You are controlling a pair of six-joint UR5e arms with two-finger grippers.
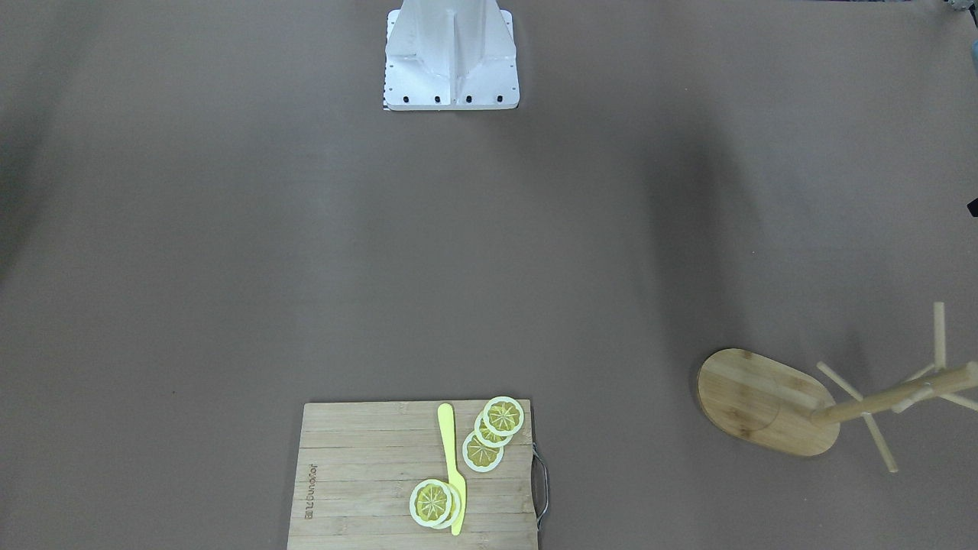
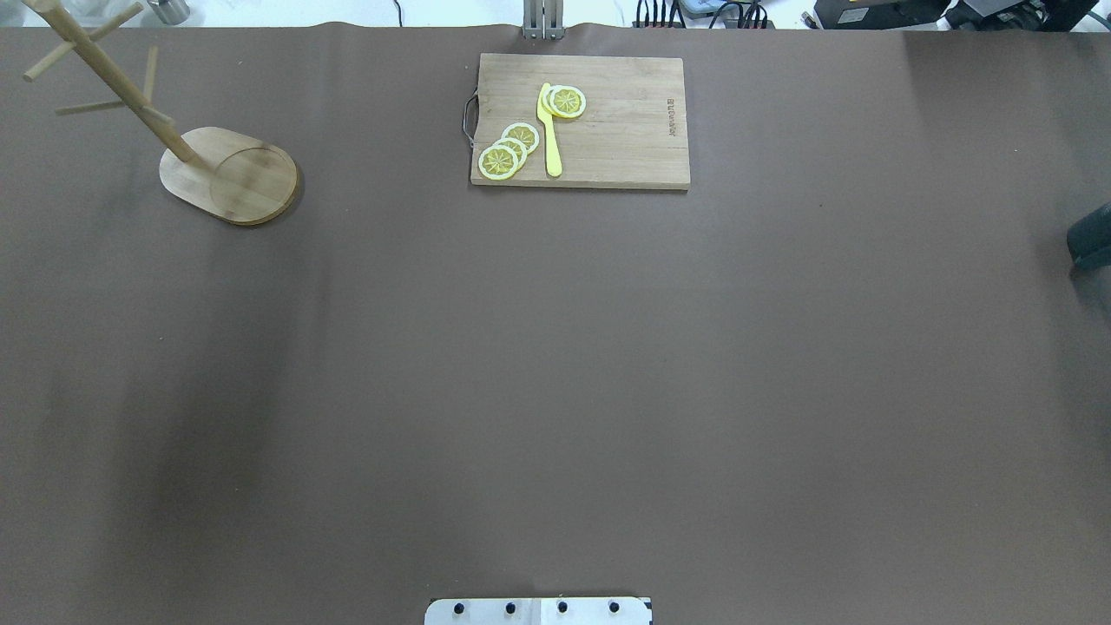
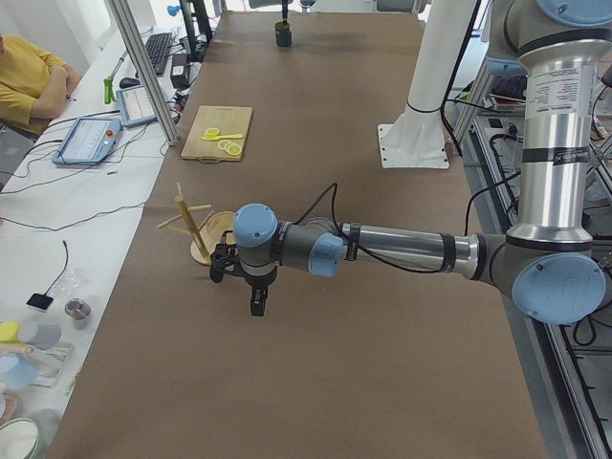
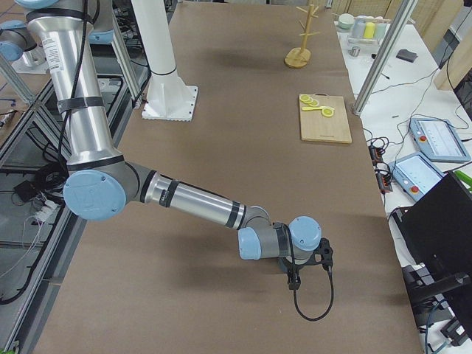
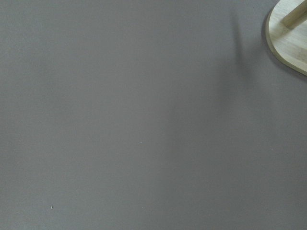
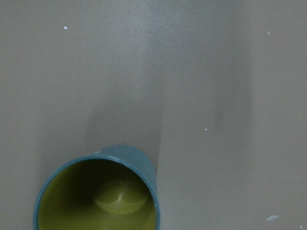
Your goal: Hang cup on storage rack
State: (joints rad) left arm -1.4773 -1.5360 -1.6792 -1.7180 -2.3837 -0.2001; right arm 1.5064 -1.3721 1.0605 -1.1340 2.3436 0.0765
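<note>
The cup (image 6: 98,194) stands upright on the table, seen from above at the bottom left of the right wrist view: teal-blue wall, yellow-olive inside, handle hidden. My right gripper (image 4: 295,282) hangs low over the table's right end; no fingers show in its wrist view and I cannot tell if it is open. The storage rack (image 2: 230,174) stands upright at the far left with bare pegs, and also shows in the front view (image 1: 764,401). My left gripper (image 3: 258,304) points down just beside the rack (image 3: 196,229); I cannot tell its state. The left wrist view shows only the rack's base (image 5: 290,38).
A wooden cutting board (image 2: 625,130) with lemon slices (image 2: 512,148) and a yellow knife (image 2: 549,130) lies at the far middle. A dark rounded shape (image 2: 1092,239) cuts the overhead view's right edge. The white robot base (image 1: 451,53) stands at the near edge.
</note>
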